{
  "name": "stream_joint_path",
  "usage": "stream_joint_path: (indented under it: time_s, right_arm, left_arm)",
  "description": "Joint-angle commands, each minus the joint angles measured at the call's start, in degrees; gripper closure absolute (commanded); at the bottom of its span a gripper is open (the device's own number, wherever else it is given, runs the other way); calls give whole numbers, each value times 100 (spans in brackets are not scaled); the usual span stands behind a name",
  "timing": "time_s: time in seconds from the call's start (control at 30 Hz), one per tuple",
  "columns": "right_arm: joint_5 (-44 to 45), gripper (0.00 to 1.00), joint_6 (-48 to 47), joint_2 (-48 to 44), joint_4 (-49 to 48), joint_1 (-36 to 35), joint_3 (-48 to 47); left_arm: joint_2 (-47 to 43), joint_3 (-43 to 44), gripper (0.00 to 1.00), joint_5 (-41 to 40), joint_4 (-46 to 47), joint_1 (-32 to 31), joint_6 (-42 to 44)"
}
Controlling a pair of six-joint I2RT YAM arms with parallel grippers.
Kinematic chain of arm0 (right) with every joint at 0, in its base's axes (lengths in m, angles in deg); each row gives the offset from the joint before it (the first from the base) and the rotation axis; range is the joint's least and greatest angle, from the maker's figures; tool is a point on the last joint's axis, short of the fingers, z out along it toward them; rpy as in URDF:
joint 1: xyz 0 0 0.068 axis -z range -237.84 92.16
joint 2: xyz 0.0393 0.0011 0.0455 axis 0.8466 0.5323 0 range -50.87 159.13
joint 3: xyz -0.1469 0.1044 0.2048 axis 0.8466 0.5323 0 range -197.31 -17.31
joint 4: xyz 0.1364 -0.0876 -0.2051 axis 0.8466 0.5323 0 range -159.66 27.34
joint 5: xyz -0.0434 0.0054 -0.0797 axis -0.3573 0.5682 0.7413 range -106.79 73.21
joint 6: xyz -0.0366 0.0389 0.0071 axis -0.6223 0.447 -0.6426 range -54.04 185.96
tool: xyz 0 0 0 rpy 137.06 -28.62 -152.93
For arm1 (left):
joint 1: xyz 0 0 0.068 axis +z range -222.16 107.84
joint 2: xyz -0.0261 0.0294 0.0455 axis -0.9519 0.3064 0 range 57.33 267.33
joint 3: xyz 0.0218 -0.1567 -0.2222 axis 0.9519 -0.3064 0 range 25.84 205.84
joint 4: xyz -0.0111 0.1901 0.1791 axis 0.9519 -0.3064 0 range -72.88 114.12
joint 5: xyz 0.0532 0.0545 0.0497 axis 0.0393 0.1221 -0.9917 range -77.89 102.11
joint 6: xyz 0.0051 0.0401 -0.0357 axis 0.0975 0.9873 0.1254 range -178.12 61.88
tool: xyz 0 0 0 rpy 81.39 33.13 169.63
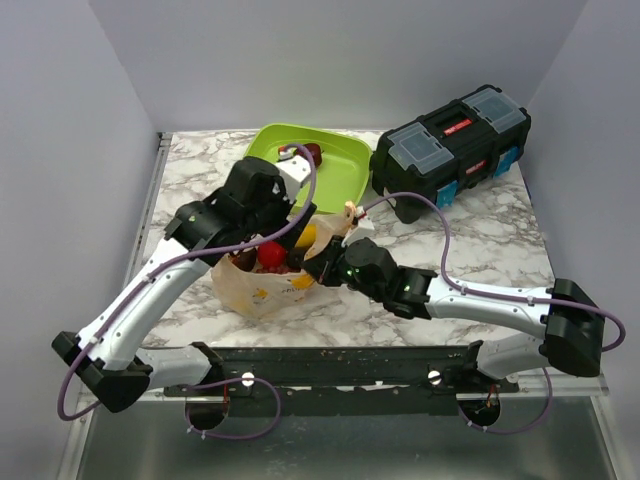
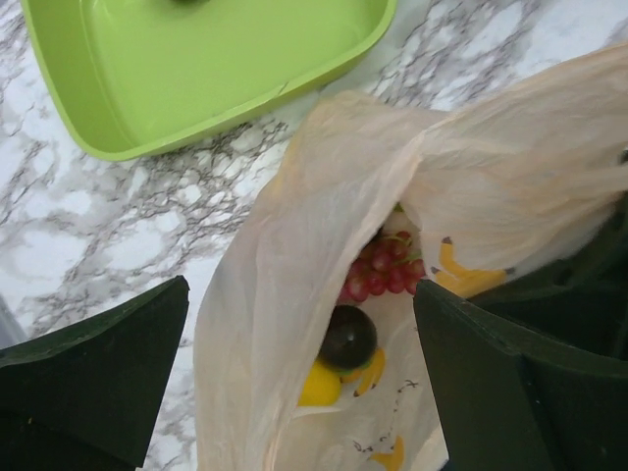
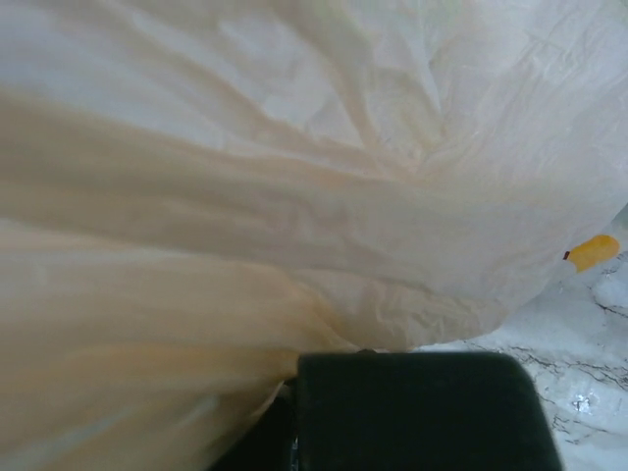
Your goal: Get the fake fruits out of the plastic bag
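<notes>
The pale-orange plastic bag (image 1: 262, 288) stands open mid-table. Inside it, the left wrist view shows a reddish grape bunch (image 2: 385, 270), a dark purple fruit (image 2: 348, 336) and a yellow fruit (image 2: 319, 385). The top view shows a red fruit (image 1: 272, 254) and a yellow one (image 1: 308, 236) at the bag's mouth. My left gripper (image 2: 299, 291) is open above the bag's mouth, one finger on each side; it also shows in the top view (image 1: 264, 238). My right gripper (image 1: 327, 262) is shut on the bag's right edge; the bag (image 3: 294, 196) fills its view above one dark finger (image 3: 412, 412).
A lime-green tray (image 1: 345, 170) lies behind the bag with a dark fruit (image 1: 312, 152) in it; its near rim shows in the left wrist view (image 2: 128, 147). A black toolbox (image 1: 450, 150) stands at the back right. The table is white marble.
</notes>
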Motion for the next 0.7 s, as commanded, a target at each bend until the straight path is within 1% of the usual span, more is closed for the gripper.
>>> stream_joint_path:
  time_s: [0.0, 0.1, 0.17, 0.23, 0.3, 0.37, 0.4, 0.43, 0.47, 0.53, 0.57, 0.67]
  right_arm:
    - [-74, 96, -123, -96, -115, -34, 110]
    - [-30, 96, -141, -159, -107, -36, 173]
    - [8, 96, -146, -198, -112, -40, 215]
    - [23, 96, -167, -223, -99, -35, 243]
    - [35, 96, -200, -237, -101, -33, 263]
    - [58, 96, -254, -217, -102, -33, 262]
    - [61, 96, -301, -200, -98, -35, 252]
    - [64, 96, -360, -180, -90, -34, 218]
    - [66, 96, -427, -140, -50, -33, 173]
    - [98, 96, -680, -89, 63, -40, 52]
    - [142, 96, -761, -63, 114, -38, -5]
    - [284, 96, -1140, 79, 320, -36, -236]
  left_arm:
    - [346, -201, 7, -1280, -30, -175, 198]
    - [566, -255, 16, -1305, -69, -209, 180]
    - [658, -339, 17, -1254, -63, -246, 186]
    - [712, -397, 22, -1241, -63, -268, 177]
    - [756, -411, 35, -1412, -84, -266, 118]
    - [758, -409, 46, -1820, -62, -261, 27]
    - [757, -386, 54, -2116, -46, -245, -23]
    - [761, -360, 64, -2330, -77, -223, -65]
    - [767, -302, 80, -2576, -126, -171, -77]
    - [743, -219, 86, -2940, -214, 51, -365]
    - [712, -186, 99, -3076, -240, 156, -468]
    - [525, -176, 100, -3573, -216, 554, -810]
